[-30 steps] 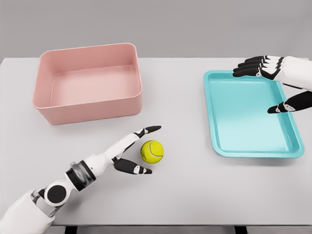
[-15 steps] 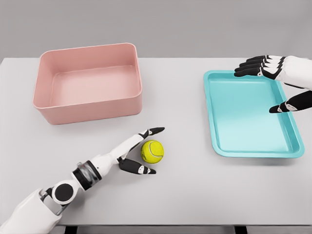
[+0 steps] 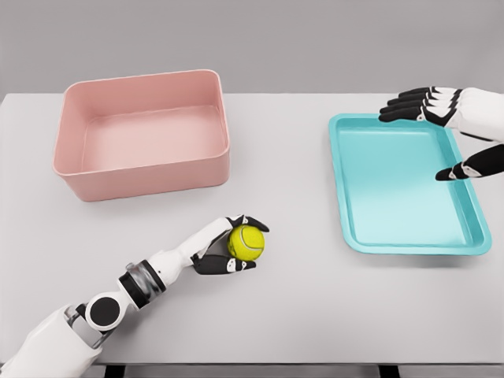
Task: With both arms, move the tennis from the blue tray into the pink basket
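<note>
Yellow-green, the tennis ball (image 3: 246,242) sits on the grey tabletop (image 3: 299,307) between the pink basket (image 3: 142,134) and the blue tray (image 3: 403,185), clamped by the left hand (image 3: 228,247), with black fingers curled over its top and the thumb under its near side. Over the tray's far right corner the right hand (image 3: 453,126) hovers with fingers spread, holding nothing.

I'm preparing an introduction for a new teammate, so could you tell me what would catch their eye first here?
Probably the yellow tennis ball on the table, front centre, with the left hand curled around it. Next, the pink basket at back left and the blue tray at right, with the right hand spread open over its far corner.
</note>
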You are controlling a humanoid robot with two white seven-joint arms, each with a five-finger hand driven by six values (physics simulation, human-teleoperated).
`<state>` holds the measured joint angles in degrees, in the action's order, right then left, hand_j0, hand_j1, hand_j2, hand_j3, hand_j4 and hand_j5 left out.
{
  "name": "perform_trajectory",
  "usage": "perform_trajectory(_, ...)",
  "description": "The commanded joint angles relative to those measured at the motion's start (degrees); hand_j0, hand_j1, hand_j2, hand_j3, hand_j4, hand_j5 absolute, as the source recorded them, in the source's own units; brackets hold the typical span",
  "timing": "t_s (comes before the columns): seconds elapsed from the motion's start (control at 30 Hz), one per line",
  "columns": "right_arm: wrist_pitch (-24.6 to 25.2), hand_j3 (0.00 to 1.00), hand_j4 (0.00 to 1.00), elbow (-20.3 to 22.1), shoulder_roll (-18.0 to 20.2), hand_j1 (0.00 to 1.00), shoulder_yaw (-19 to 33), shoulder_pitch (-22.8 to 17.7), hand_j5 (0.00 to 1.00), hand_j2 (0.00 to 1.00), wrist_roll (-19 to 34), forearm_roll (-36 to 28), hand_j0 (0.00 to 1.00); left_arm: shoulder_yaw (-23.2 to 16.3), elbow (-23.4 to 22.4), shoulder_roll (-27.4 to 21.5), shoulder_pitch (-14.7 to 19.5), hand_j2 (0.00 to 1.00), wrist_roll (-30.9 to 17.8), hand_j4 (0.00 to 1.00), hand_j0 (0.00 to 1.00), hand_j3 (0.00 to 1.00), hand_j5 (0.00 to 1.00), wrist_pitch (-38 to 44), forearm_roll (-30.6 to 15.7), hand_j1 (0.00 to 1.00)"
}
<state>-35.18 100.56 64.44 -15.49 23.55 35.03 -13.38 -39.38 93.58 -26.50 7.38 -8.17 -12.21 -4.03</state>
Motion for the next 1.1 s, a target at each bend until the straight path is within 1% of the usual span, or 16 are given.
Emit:
perform_trajectory(0.0, 0.2, 1.0, 1.0, 0.0, 0.1, 1.0, 0.0, 0.0, 1.0, 1.0, 0.0, -0.4, 1.0, 0.0, 0.4, 0.0, 0.0, 0.52, 0.0, 0.52, 0.52, 0.52, 0.52, 0.0, -0.2, 0.52)
perform_trajectory(0.13, 0.2, 1.0, 1.0, 0.0, 0.0, 1.0, 0.0, -0.1, 1.0, 1.0, 0.0, -0.4, 1.0, 0.2, 1.3, 0.0, 0.1, 0.51, 0.0, 0.51, 0.51, 0.51, 0.51, -0.1, -0.1, 0.51)
perform_trajectory(0.17, 0.2, 1.0, 1.0, 0.0, 0.1, 1.0, 0.0, 0.0, 1.0, 1.0, 0.0, -0.4, 1.0, 0.3, 1.7, -0.1, 0.1, 0.49, 0.0, 0.49, 0.49, 0.49, 0.49, 0.0, -0.2, 0.49)
perform_trajectory(0.5, 0.2, 1.0, 1.0, 0.0, 0.6, 1.0, 0.1, -0.1, 1.0, 1.0, 0.0, -0.5, 1.0, 0.9, 5.8, -0.3, 0.3, 0.49, 0.0, 0.49, 0.49, 0.49, 0.49, 0.0, -0.2, 0.49)
perform_trajectory(0.57, 0.2, 1.0, 1.0, 0.0, 0.6, 1.0, 0.1, -0.1, 1.0, 1.0, 0.0, -0.5, 1.0, 0.9, 6.8, -0.2, 1.0, 0.49, 0.0, 0.49, 0.49, 0.49, 0.49, -0.2, -0.2, 0.49)
perform_trajectory(0.6, 0.2, 1.0, 1.0, 0.0, 0.5, 1.0, 0.1, -0.1, 1.0, 1.0, 0.0, -0.5, 1.0, 0.9, 7.3, 0.0, 1.8, 0.49, 0.0, 0.49, 0.49, 0.49, 0.49, 0.1, -0.2, 0.49)
perform_trajectory(0.77, 0.2, 1.0, 1.0, 0.0, 0.5, 1.0, 0.1, -0.1, 1.0, 1.0, 0.0, -0.5, 1.0, 1.0, 7.4, 0.0, 4.4, 0.49, 0.0, 0.49, 0.49, 0.49, 0.49, -0.6, -0.2, 0.49)
perform_trajectory(1.0, 0.2, 1.0, 1.0, 0.0, 0.5, 1.0, 0.1, -0.1, 1.0, 1.0, 0.0, -0.5, 1.0, 1.1, 7.5, 0.8, 9.0, 0.49, 0.0, 0.49, 0.49, 0.49, 0.49, -0.6, -0.2, 0.49)
perform_trajectory(1.07, 0.2, 1.0, 1.0, 0.0, 0.5, 1.0, 0.1, -0.1, 1.0, 1.0, 0.0, -0.5, 1.0, 1.8, 7.5, 0.9, 9.3, 0.49, 0.0, 0.49, 0.49, 0.49, 0.49, -0.6, -0.2, 0.49)
